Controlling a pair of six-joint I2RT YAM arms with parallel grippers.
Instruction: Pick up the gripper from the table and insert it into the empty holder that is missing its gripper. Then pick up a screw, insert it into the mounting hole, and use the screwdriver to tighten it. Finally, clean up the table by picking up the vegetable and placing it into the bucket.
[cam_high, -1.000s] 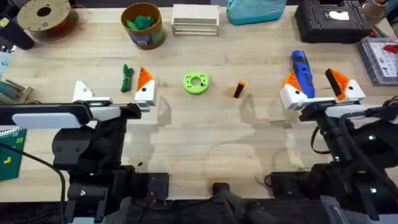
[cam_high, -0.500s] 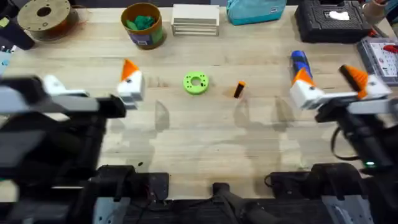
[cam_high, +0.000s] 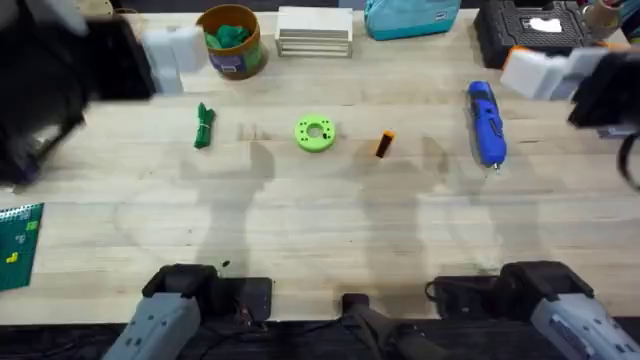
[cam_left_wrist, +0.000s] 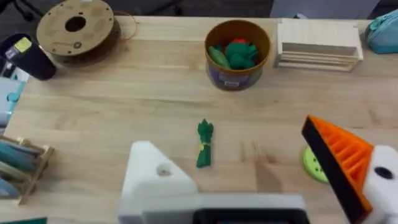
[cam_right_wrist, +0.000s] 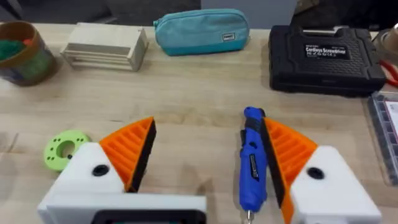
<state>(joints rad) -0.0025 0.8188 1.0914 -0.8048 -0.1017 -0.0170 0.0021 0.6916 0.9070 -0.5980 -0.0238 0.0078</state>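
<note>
Both arms have just swung up and away from the middle of the counter (cam_high: 320, 230), so nothing has been picked up yet and the first step has not begun.

The left end effector (cam_left_wrist: 249, 180) is spread and empty. It has 1 orange ribbed finger (cam_left_wrist: 339, 163) on one side, and on the other the bare white holder (cam_left_wrist: 155, 180) with its mounting hole showing. The right end effector (cam_right_wrist: 205, 162) has both orange fingers, wide apart, gripping nothing.

A small orange piece (cam_high: 384, 144) lies loose between the 2 end effectors, nearer the right. A lime-green ring (cam_high: 315, 134) sits to its left but leaves it free to grasp. The screwdriver (cam_right_wrist: 252, 163) lies directly below the right end effector. The vegetable (cam_left_wrist: 204, 143) lies below the left one, with the bucket (cam_left_wrist: 237, 53) beyond it, already holding green toys.

I cannot make out a loose screw.
</note>
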